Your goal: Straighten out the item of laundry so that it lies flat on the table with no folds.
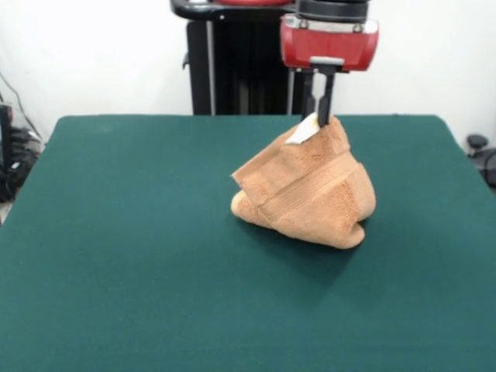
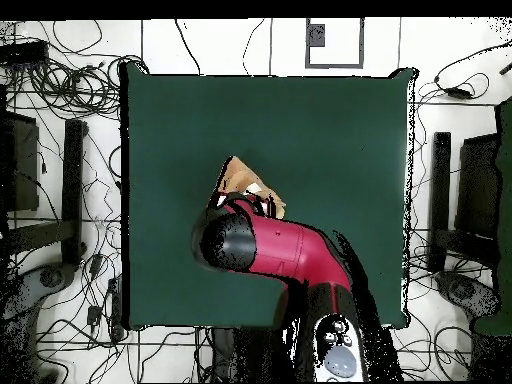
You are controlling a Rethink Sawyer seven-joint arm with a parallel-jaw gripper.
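The towel (image 1: 306, 190) is light orange terry cloth, held up by one corner into a folded tent shape, with its lower part bunched on the green table (image 1: 124, 256). Its woven border band runs across the front and a small white tag (image 1: 301, 132) sticks out at the top. My gripper (image 1: 322, 116) comes down from the red arm head and is shut on the towel's top corner beside the tag. In the overhead view the red arm (image 2: 285, 250) covers most of the towel (image 2: 240, 180); only a tan part shows beyond it.
The robot's black pedestal (image 1: 232, 70) stands behind the table's far edge. Cables and dark stands (image 2: 70, 190) lie on the floor round the table in the overhead view. Wide green surface shows left of and in front of the towel.
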